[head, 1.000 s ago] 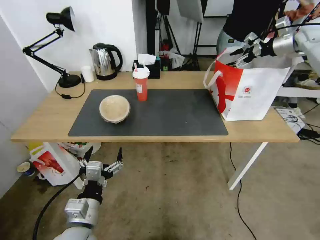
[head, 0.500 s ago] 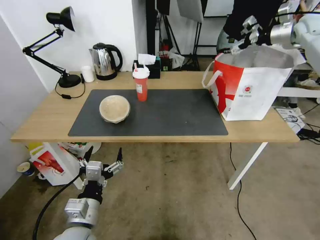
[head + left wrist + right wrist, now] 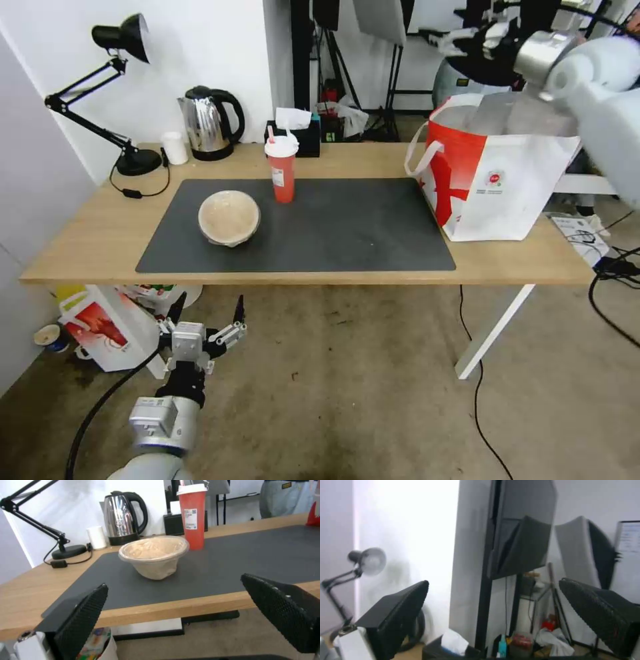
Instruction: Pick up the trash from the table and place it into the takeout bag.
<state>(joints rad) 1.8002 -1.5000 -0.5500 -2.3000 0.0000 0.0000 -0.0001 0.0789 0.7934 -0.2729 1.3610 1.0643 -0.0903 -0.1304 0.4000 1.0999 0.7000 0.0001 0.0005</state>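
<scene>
The right hand (image 3: 460, 37) is held high with its fingers spread wide and nothing between them; the takeout bag (image 3: 500, 180) stands just below it and slightly to its right, mouth open, near the far right end of the surface (image 3: 87, 240). Well away to the hand's left, the red cup (image 3: 282, 167) and the beige bowl (image 3: 229, 217) are seen close together on the dark mat (image 3: 347, 227), both untouched. The left hand (image 3: 208, 320) is parked low, below the front edge of the surface, also wide and empty, with the bowl just beyond that edge.

Two risks are judged from here. The tall cup could be tipped if it is approached from the side and clipped at the lid. The soft bag could be pushed or folded shut if its rim is caught during a drop.
</scene>
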